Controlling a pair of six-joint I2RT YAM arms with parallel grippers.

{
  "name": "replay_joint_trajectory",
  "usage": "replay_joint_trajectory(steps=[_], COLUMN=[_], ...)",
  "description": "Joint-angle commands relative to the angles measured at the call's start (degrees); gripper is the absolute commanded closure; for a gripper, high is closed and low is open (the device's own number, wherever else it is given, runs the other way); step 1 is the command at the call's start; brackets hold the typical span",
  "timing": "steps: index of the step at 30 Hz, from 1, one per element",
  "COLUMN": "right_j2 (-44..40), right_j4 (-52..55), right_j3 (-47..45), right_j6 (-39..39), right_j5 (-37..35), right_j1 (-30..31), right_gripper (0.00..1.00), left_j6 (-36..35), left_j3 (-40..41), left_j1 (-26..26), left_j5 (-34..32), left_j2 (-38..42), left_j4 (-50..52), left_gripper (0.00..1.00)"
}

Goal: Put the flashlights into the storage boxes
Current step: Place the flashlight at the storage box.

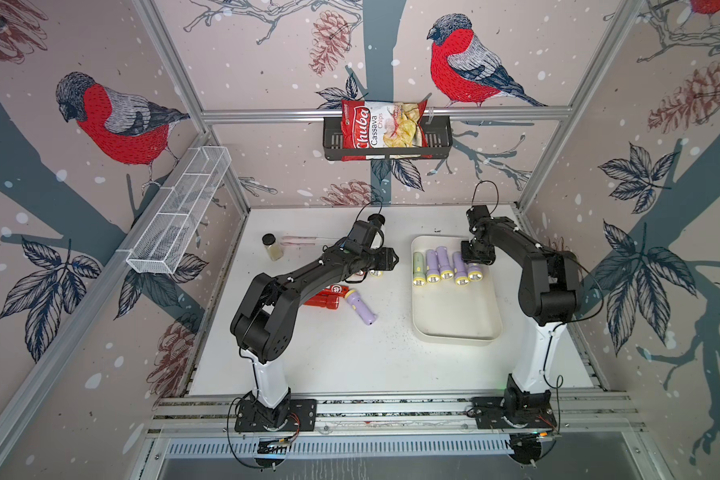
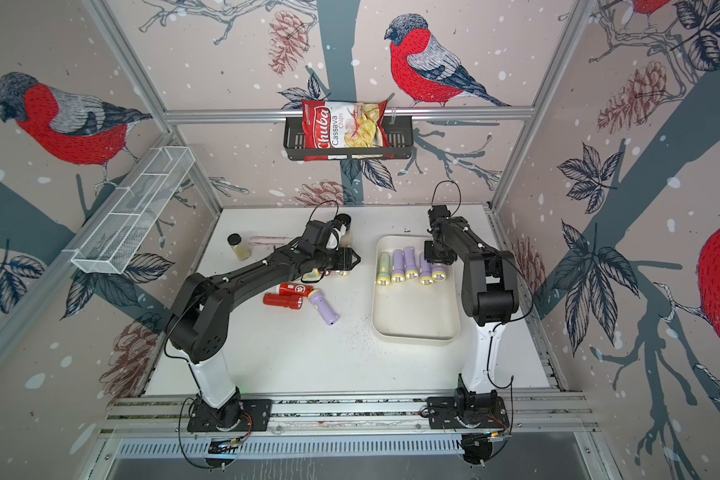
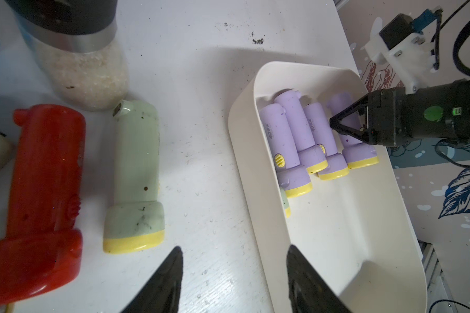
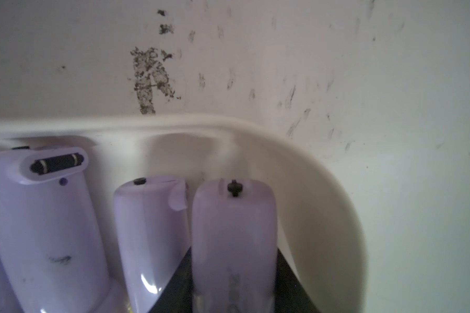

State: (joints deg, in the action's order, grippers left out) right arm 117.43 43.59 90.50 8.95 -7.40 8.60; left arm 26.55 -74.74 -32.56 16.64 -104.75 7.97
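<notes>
Right gripper [image 3: 333, 122] is pinching a lilac flashlight [image 4: 234, 230] in the far right corner of the cream tray [image 1: 454, 309] beside four other flashlights [image 1: 444, 262], while left gripper [image 3: 235, 271] is partly open over the bench [image 1: 350, 357].

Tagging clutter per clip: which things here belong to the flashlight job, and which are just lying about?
Job: cream tray; flashlights lined in it; end lilac flashlight held in the right fingers; loose lilac flashlight, red flashlights, green flashlight on the table.
Lying about: two spice jars, chips bag, black basket, wire-mesh basket.
</notes>
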Motion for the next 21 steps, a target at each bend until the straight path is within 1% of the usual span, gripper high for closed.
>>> replay_joint_trajectory(steps=[1,4,8,12,14,17,21], right_j2=[0.69,-0.01,-2.56,-6.39,-9.43,-14.78,-19.45], right_j4=[-1.58,-2.33,-3.04,-2.22,-2.09,-2.74,-4.53], right_j3=[0.19,0.23,0.55,0.83,-0.60,-5.74,-14.10], right_j6=[0.44,0.69,0.98,1.23,1.57,3.24,5.68], right_j5=[0.45,0.27,0.63,0.59,1.09,3.42,5.10], right_j1=[-0.03,0.01,-0.02,0.23,0.48,1.40,3.97], right_gripper=[0.57,0.45,0.40,0.40,0.40,0.40,0.40], left_j6=[-0.67,-0.62,-0.62,-0.61,-0.58,-0.38,-0.35], left_j3=[0.07,-0.03,-0.11,-0.07,0.27,1.22,2.68], left_j1=[0.15,0.16,0.22,0.26,0.28,0.35,0.22], left_j5=[-0.03,-0.10,-0.03,-0.10,-0.12,-0.20,-0.22], left_j2=[0.60,0.77,0.97,1.35,1.88,2.78,3.92], left_j4=[-0.56,-0.57,-0.58,-0.46,-0.48,-0.91,-1.28], left_gripper=[0.40,0.39,0.40,0.39,0.39,0.39,0.39])
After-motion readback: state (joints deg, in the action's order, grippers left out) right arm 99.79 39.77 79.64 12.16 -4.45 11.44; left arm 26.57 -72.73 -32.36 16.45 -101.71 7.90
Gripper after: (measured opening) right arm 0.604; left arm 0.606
